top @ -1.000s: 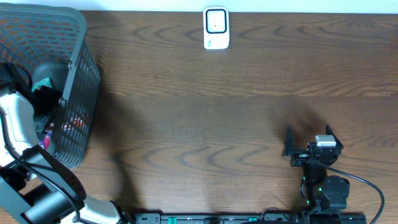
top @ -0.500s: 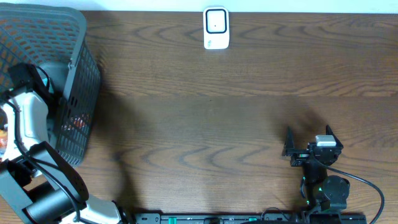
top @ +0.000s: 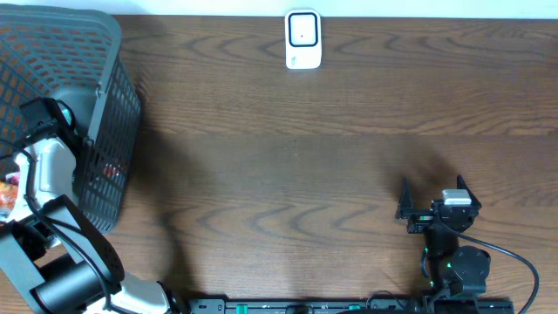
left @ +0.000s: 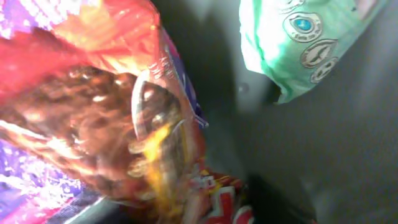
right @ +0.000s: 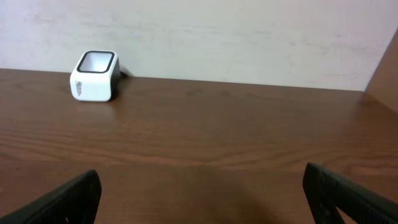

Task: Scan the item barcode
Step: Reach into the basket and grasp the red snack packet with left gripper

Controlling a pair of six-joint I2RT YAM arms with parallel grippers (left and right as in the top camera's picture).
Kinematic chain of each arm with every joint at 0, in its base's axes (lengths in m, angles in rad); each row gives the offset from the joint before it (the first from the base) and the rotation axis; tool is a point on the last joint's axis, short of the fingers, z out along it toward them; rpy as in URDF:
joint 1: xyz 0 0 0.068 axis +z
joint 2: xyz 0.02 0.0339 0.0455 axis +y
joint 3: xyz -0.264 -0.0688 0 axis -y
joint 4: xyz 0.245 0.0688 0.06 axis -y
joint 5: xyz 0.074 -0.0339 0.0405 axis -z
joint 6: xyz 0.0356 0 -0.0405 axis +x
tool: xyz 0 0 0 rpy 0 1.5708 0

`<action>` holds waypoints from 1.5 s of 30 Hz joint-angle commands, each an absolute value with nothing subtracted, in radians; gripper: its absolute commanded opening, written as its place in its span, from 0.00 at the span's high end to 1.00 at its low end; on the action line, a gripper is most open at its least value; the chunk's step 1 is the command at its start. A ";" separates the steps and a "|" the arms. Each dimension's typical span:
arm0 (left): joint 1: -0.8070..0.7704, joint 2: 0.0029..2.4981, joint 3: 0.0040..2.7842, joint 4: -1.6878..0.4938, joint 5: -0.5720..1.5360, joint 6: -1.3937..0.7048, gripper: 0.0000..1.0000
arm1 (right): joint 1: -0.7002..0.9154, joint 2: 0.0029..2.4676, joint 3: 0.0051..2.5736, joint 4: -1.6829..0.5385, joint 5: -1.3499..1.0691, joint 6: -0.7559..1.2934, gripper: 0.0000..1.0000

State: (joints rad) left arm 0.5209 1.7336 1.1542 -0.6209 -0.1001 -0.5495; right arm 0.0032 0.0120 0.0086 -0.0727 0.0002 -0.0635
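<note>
Inside the basket [top: 113, 96], left arm [top: 48, 166] sits over a red snack bag [left: 112, 124], presumably fetching it for the scanner [top: 303, 39] well right of the basket, can't tell its fingers' state; right fingers [right: 68, 199] spread, idle.

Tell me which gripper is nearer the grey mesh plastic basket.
Left. The left gripper is down inside the grey mesh basket among snack packets; the right gripper hovers far across the wooden table, by its own base.
</note>
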 commanded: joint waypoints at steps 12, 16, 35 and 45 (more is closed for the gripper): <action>0.520 1.483 1.293 -0.546 0.059 -0.528 0.93 | -0.003 0.006 0.006 -0.075 0.009 -0.076 0.01; 0.520 1.328 1.294 -0.458 0.060 -0.528 0.93 | -0.003 0.006 0.006 -0.075 0.009 -0.076 0.01; 0.520 1.475 1.261 -0.628 -0.057 -0.575 0.02 | -0.003 0.007 0.006 -0.075 0.009 -0.076 0.01; 0.509 1.787 1.261 -0.643 -0.088 -0.694 0.02 | -0.003 0.007 0.006 -0.075 0.009 -0.076 0.01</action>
State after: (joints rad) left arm 0.5194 1.7252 1.2678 -0.6437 -0.0589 -0.6525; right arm 0.0029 0.0120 0.0086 -0.0727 0.0002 -0.0635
